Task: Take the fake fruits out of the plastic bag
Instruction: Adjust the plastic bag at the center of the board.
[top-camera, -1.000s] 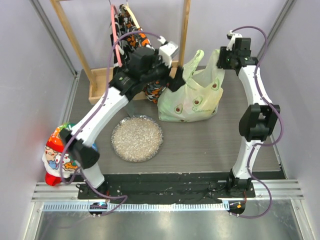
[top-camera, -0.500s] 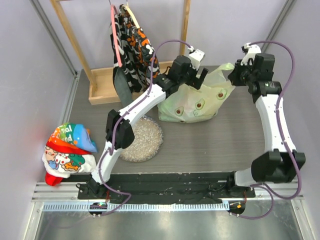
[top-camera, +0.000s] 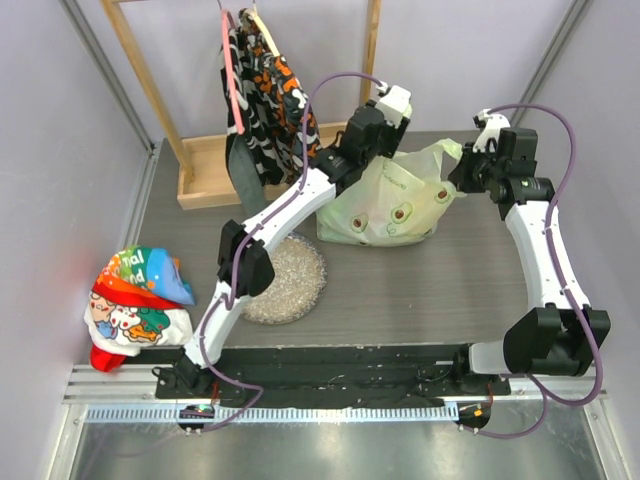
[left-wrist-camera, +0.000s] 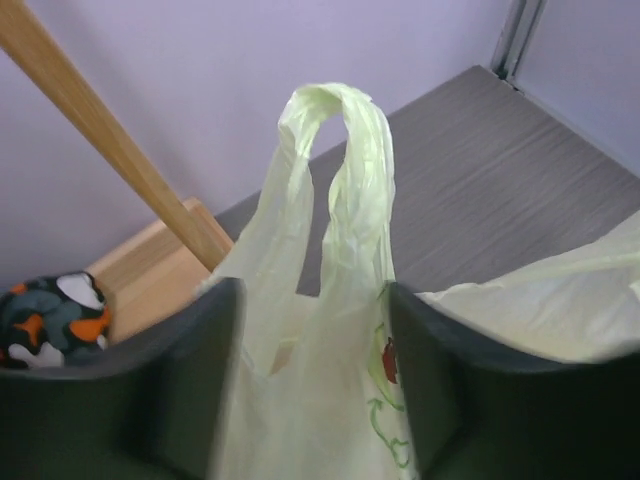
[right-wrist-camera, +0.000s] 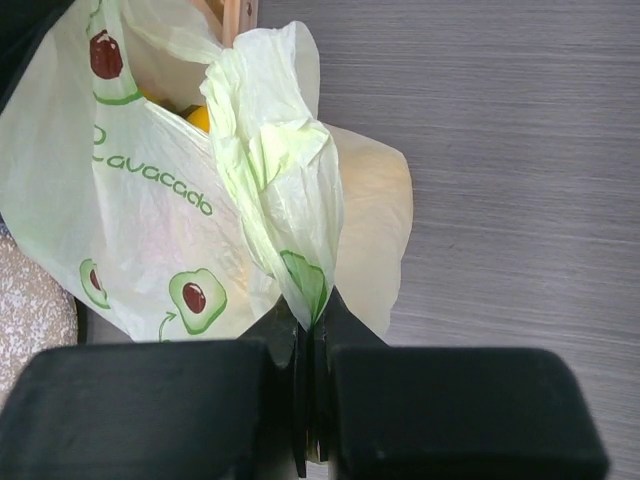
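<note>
- Straddling the left handle loop of the plastic bag, the left gripper is closing its half-open jaws. One finger is standing on each side of the loop, and neither is pinching it yet. A second ago this gripper was hanging over by the patterned cloth.
- The right gripper is squeezing the bag's other handle flat between closed jaws, having clamped onto it within the last second.
- The bag is sitting on the table toward the back, between the two arms, and its right side is being drawn outward.
- A yellow fruit is peeping out at the mouth, possibly a lemon or a banana. The view is too narrow to tell, and the rest are lying hidden inside.
- With one handle gripped and the other about to be, the mouth is being readied for spreading. No fruit is out yet.
</note>
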